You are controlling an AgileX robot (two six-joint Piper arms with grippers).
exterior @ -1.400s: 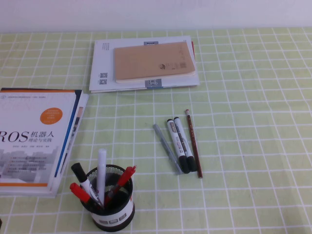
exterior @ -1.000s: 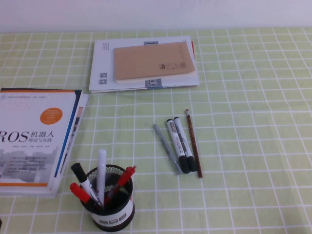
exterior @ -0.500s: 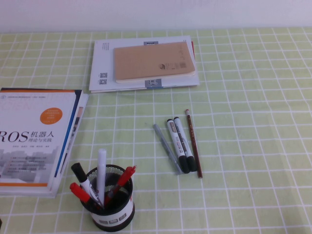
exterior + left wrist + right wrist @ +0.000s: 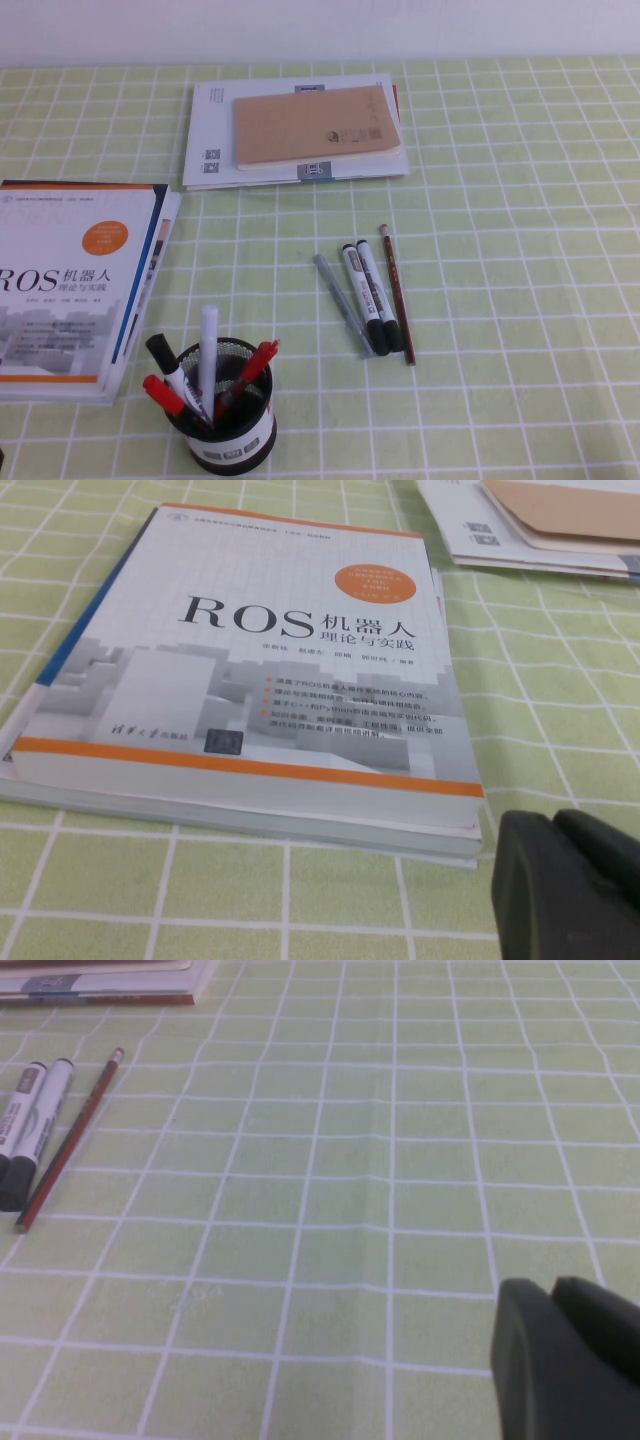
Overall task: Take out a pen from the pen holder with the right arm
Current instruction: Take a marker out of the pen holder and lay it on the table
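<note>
Pens (image 4: 208, 352) stand in the pen holder (image 4: 235, 440), none is taken.
Right gripper (image 4: 553, 1295) is low over the tablecloth (image 4: 350, 1210), jaws clenched; left gripper (image 4: 553, 825) is beside the ROS book (image 4: 280, 680), jaws clenched too.

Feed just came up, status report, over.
Left end effector shut beside ROS book. Right end effector shut over cloth. Pen holder untouched; loose markers lie between.

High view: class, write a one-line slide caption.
Pen holder with four pens near left, loose pens mid-table, books beyond; left gripper and right gripper both outside this view.
</note>
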